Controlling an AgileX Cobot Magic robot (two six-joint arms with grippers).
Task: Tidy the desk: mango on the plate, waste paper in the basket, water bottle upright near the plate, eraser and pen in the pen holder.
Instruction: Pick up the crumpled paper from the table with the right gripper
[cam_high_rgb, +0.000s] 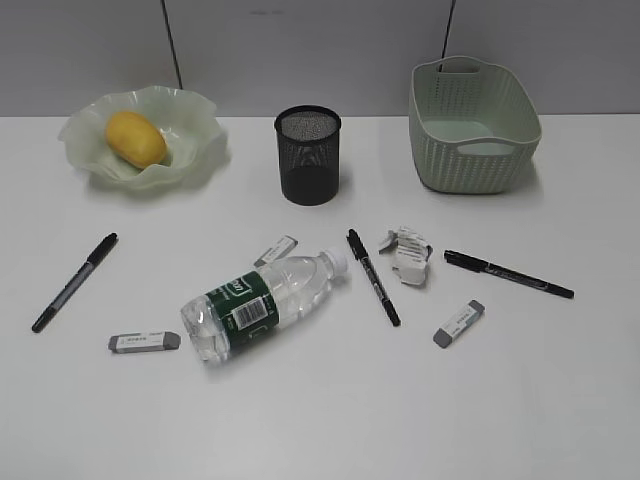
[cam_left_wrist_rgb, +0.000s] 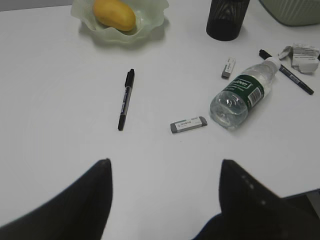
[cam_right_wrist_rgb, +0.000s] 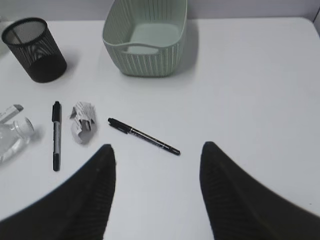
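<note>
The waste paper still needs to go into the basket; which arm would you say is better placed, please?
Probably the right: the waste paper lies right of centre, near the basket, just ahead of the right gripper, whose jaws stand open.

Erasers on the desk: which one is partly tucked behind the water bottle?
The eraser just behind the lying water bottle, toward the pen holder. The other two erasers lie apart from everything, at front left and front right.

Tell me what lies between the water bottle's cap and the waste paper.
One black pen lies between the water bottle cap and the waste paper, apart from both. The exterior view shows it; the right wrist view agrees.
</note>
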